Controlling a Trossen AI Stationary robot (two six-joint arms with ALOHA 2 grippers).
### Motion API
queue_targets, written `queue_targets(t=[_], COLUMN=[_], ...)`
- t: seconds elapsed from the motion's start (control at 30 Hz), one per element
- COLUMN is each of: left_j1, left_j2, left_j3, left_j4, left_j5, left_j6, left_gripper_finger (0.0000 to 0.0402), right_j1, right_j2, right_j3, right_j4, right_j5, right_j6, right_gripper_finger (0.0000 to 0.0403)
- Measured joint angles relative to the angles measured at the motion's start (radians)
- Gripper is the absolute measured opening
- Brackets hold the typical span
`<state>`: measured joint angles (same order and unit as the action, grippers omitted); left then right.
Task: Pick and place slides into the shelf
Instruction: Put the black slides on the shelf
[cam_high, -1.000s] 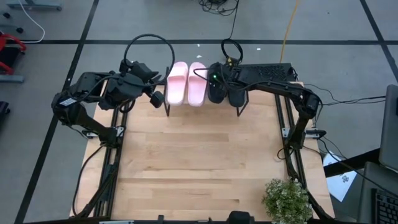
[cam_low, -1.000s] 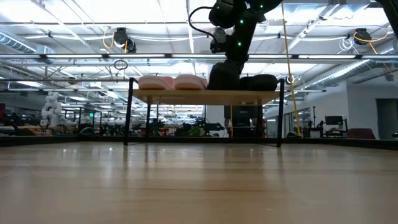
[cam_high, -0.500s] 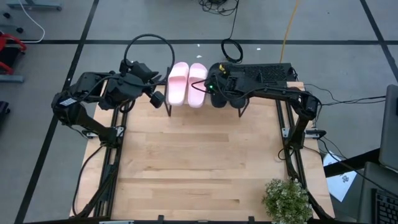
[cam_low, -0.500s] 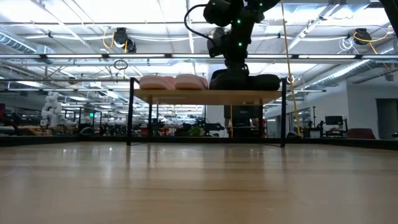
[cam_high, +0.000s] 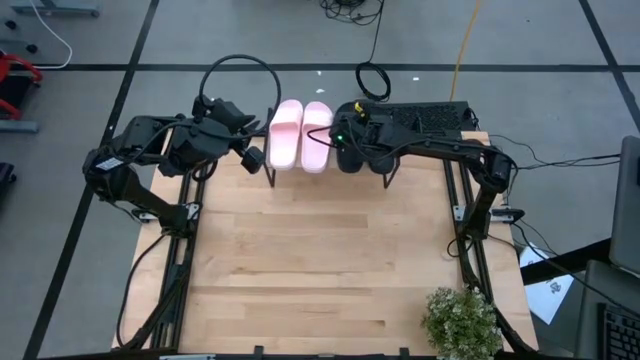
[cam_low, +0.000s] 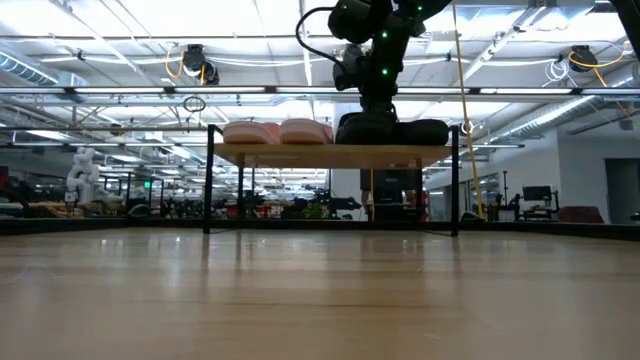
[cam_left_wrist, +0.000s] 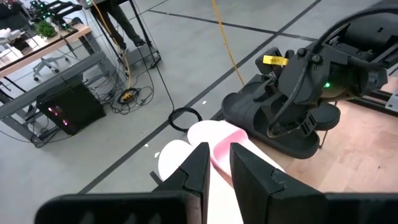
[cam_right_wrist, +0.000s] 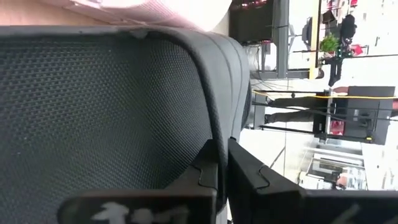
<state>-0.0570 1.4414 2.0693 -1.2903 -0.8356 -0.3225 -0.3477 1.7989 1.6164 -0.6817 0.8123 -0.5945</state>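
Four slides up on the shelf (cam_low: 330, 155), right pincer (cam_right_wrist: 222, 163) clenched on a black strap.

Pale pink pair (cam_high: 300, 133) side by side on the left part of the shelf top; black pair (cam_high: 362, 152) just beside it on the right, partly hidden under the right arm. Right pincer pinching the thin edge of the mesh strap of the inner black slide (cam_right_wrist: 112, 106), sole down on the shelf in the low view. Left pincer (cam_left_wrist: 214, 165) beside the shelf's left end, above the surface (cam_high: 320, 260), fingers a narrow gap apart, grasping nothing, pointed toward the pink pair.
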Motion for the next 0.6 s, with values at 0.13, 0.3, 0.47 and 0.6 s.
queue_targets(t=[0.13,0.3,0.47,0.6], left_j1=[0.0,0.0,0.0,0.0], left_j2=[0.0,0.0,0.0,0.0], left_j3=[0.0,0.0,0.0,0.0], left_j4=[0.0,0.0,0.0,0.0], left_j5=[0.001,0.033,0.034,0.034], left_j6=[0.0,0.0,0.001,0.001], left_gripper_finger=[0.0063,0.0063,0.0063,0.0063], right_j1=[0.0,0.0,-0.011,-0.011], right_j2=[0.006,0.006,0.006,0.008], right_j3=[0.0,0.0,0.0,0.0], right_j4=[-0.014,-0.018,-0.018,-0.019], right_j5=[0.0,0.0,0.026,0.037], right_j6=[-0.003,-0.033,-0.077,-0.084], right_gripper_finger=[0.0,0.0004,0.0005,0.0003])
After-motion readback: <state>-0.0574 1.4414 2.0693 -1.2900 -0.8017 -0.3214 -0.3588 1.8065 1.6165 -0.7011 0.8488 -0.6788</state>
